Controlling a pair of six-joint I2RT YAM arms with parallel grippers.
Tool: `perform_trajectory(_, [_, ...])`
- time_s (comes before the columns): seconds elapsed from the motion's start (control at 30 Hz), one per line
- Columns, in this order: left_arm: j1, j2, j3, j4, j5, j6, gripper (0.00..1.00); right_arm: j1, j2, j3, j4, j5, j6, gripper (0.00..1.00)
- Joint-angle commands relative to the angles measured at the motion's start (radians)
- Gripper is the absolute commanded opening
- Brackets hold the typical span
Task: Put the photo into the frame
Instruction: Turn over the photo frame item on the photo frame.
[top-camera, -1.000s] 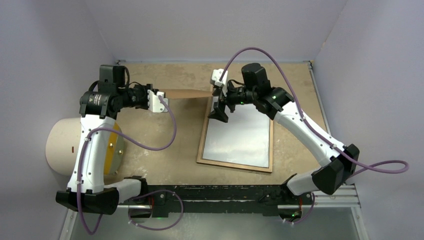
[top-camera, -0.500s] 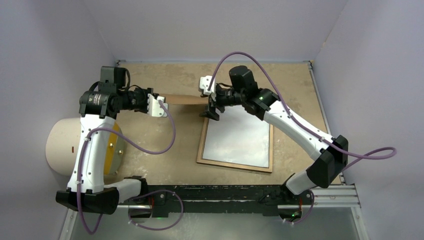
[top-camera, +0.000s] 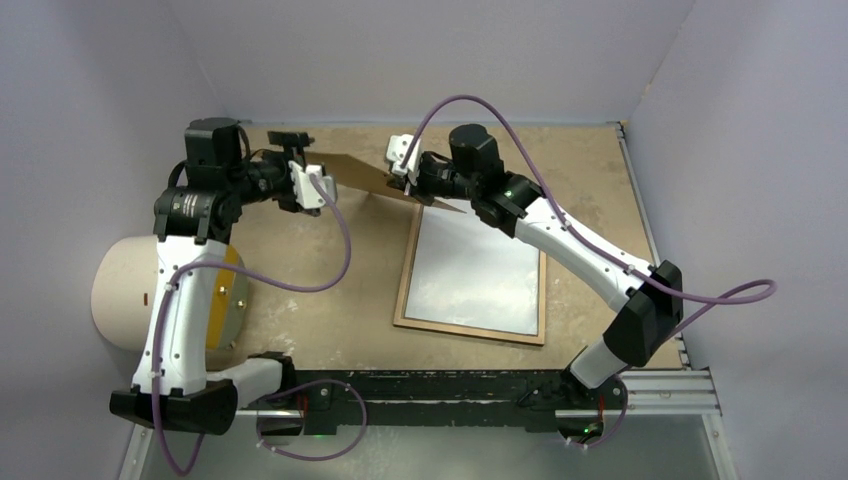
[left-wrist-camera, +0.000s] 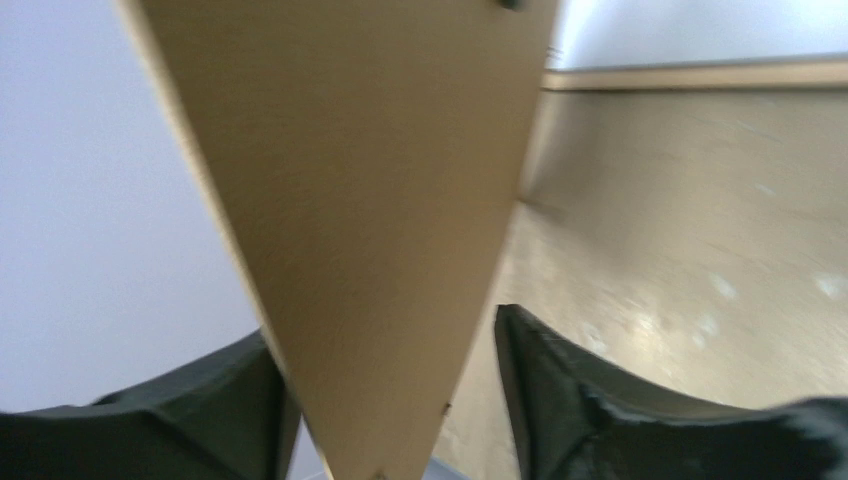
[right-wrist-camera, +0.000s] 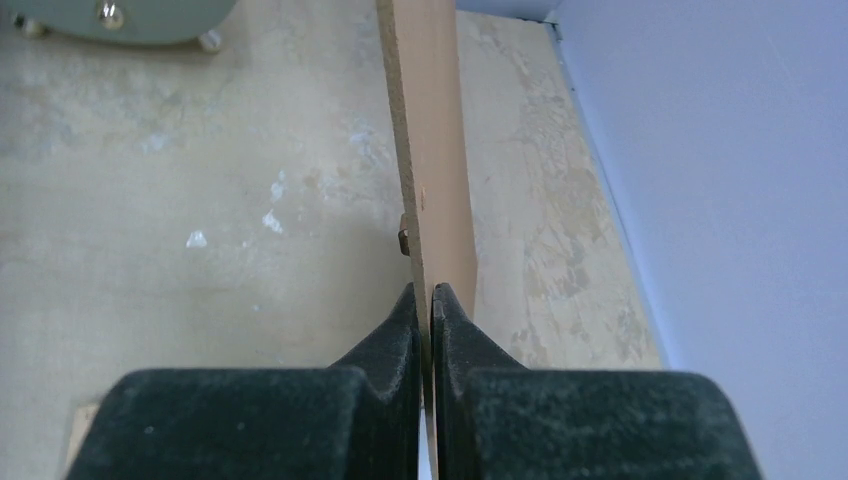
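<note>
Moved since the earlier frame: left gripper (top-camera: 305, 168) has let go of the backing board (top-camera: 365, 178), its fingers (left-wrist-camera: 560, 400) now spread either side of the board's end with a gap showing on one side; right gripper (top-camera: 407, 186), open before, has closed on the board's opposite end.
Backing board: plain brown; held off the tabletop (top-camera: 330, 310) near its far edge, between the two grippers; tilted, one corner pointing over the frame's far end.
Right fingers (right-wrist-camera: 385, 350): pressed together, pinching the board's thin edge.
Frame (top-camera: 404, 290): wood-brown back up; lying flat at mid-tabletop, right of centre; touched by neither gripper.
Photo (top-camera: 475, 265): white side up, lying inside the frame's border.
Round cream object (top-camera: 125, 290): at the tabletop's left edge, beside the left arm.
</note>
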Motion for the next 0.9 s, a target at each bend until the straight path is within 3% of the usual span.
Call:
perform_trajectory(0.0, [-0.002, -0.076, -0.056, 0.494, -0.047, -0.406, 0.85, 0.000, -0.030, -0.040, 0.139, 0.053, 0.229, 0.00])
perform_trajectory(0.13, [-0.002, -0.028, 0.001, 0.652, -0.211, -0.616, 0.88, -0.029, -0.054, -0.062, 0.290, 0.104, 0.401, 0.00])
perform_trajectory(0.27, [-0.001, 0.036, 0.093, 0.637, -0.335, -0.707, 0.90, -0.114, -0.028, -0.024, 0.343, 0.045, 0.666, 0.00])
perform_trajectory(0.4, [0.001, 0.062, 0.103, 0.575, -0.361, -0.727, 0.92, -0.216, 0.001, -0.041, 0.422, -0.035, 0.940, 0.00])
perform_trajectory(0.67, [0.045, 0.117, 0.067, 0.489, -0.414, -0.765, 0.92, -0.342, 0.011, -0.099, 0.490, -0.133, 1.203, 0.00])
perform_trajectory(0.87, [0.099, 0.168, -0.042, 0.420, -0.373, -0.782, 0.94, -0.494, -0.025, -0.248, 0.632, -0.264, 1.524, 0.00])
